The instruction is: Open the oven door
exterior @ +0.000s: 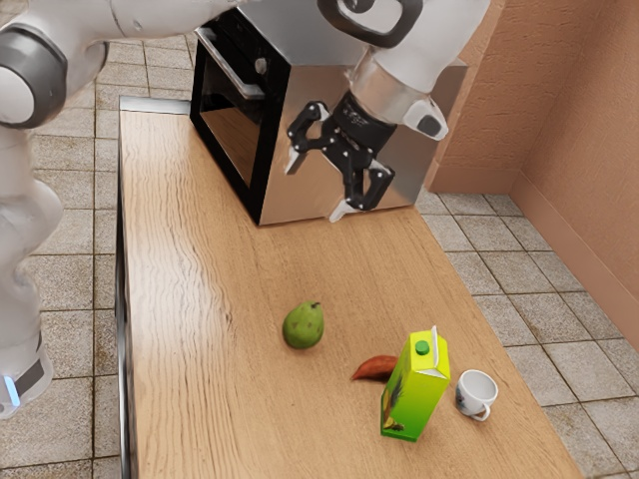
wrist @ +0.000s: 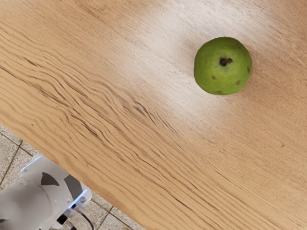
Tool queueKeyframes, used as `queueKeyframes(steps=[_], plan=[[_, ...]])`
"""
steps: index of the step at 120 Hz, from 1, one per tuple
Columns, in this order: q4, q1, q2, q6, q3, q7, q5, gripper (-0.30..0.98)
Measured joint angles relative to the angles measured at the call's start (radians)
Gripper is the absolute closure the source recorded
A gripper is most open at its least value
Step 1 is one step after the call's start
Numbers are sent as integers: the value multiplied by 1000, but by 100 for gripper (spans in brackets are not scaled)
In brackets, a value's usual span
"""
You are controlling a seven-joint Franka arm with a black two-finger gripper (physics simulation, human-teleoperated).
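Observation:
In the exterior view my gripper (exterior: 318, 190) is open, its two fingers spread wide with nothing between them. It hangs in front of the oven's steel side panel, as seen from this camera. The oven (exterior: 344, 150) stands at the table's far end. Its dark glass door (exterior: 230, 125) is closed and faces the exterior view's left, with a silver bar handle (exterior: 230, 66) along its top. A round knob (exterior: 262, 65) sits near the handle.
A green fruit lies on the wooden table (exterior: 200, 299), also in the wrist view as a green fruit (wrist: 222, 66). Toward the exterior view's lower right are a red pepper (exterior: 373, 368), a green-yellow carton (exterior: 415, 389) and a white cup (exterior: 476, 393). A brown wall rises behind.

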Motion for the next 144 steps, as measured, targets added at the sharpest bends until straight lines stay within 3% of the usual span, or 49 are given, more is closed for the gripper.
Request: queueKeyframes(steps=[20, 33, 38, 46, 50, 66, 73, 80, 98, 116, 144], plan=[[-5, 3, -59, 134, -4, -350, -1, 0], [-7, 7, -104, 137, 60, -556, 11, 0], [-11, 76, -111, 135, 49, -624, 12, 0], [-51, 332, -193, 129, -97, -722, 14, 0], [-59, 404, -226, 117, -131, -768, 23, 0], [-528, 681, -768, 140, -173, -909, 55, 0], [-687, 710, -961, 163, -174, -952, 75, 0], [-794, 716, -1056, 211, -136, -980, 98, 0], [-894, 713, -1086, 427, -103, -1008, 126, 0], [-910, 771, -1018, 647, -87, -996, 108, 0], [-996, 865, -1031, 809, -66, -903, 85, 0]])
